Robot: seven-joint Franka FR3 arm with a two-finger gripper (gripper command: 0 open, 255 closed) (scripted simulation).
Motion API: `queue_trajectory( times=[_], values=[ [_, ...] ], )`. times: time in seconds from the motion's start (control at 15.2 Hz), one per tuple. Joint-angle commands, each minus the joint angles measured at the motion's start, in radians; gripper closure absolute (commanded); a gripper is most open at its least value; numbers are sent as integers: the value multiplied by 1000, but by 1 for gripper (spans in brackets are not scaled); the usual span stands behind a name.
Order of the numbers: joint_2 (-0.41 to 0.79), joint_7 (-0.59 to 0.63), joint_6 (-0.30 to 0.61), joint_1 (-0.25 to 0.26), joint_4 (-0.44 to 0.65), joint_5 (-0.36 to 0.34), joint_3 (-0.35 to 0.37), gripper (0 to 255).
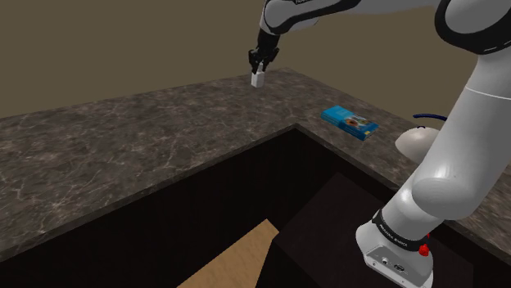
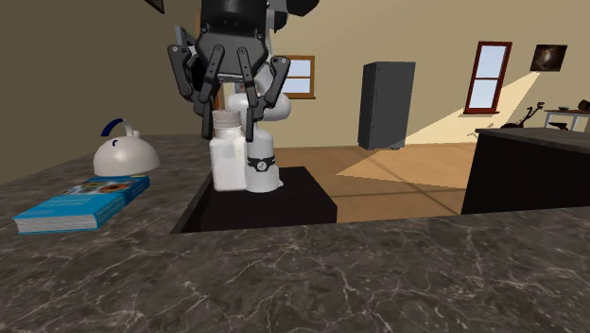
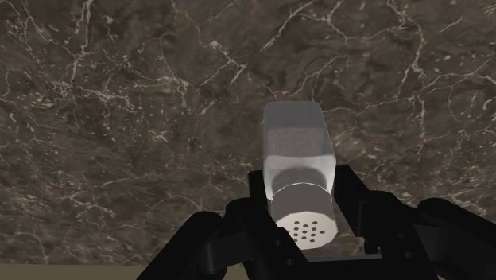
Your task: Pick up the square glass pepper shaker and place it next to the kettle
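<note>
While hanging above the far stretch of the dark veined desk [image 1: 123, 155], close to its back edge in the shoulder view, clamped on the pepper shaker [image 1: 258, 80] with the black pincer [image 1: 259, 73] pointing downward. Held upright by the upper part, with the square pale body below the fingertips.

In the wrist view, gripped on two opposite sides by the fingers [image 3: 354, 199] of the pincer [image 3: 302, 199], with the pepper shaker [image 3: 296, 159] between them: frosted whitish body, and a round grey cap [image 3: 306, 216] pierced with small holes, nearest the camera. Beneath it, veined desk [image 3: 119, 119].

In the second exterior view, raised off the desk [image 2: 331, 274], the pepper shaker [image 2: 230, 161] drawn plain white, its neck caught in the pincer [image 2: 229, 128]. Well apart from the kettle [image 2: 123, 151], a white one with a blue handle, off to that view's left. Just before the kettle, lying flat, a blue book [image 2: 80, 203].

In the shoulder view, that book [image 1: 350, 123] between the pepper shaker and the kettle [image 1: 413, 141], the latter partly hidden behind the white arm [image 1: 458, 147]. At lower right, the dark stand [image 1: 319, 229].
</note>
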Motion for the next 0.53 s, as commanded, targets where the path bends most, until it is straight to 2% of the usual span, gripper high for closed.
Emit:
queue_trajectory(
  times=[0.0,0.46],
  values=[
    [-8,-4,-25,-1,17,2,0,255],
    [-16,-13,-116,0,100,7,1,255]
  ],
)
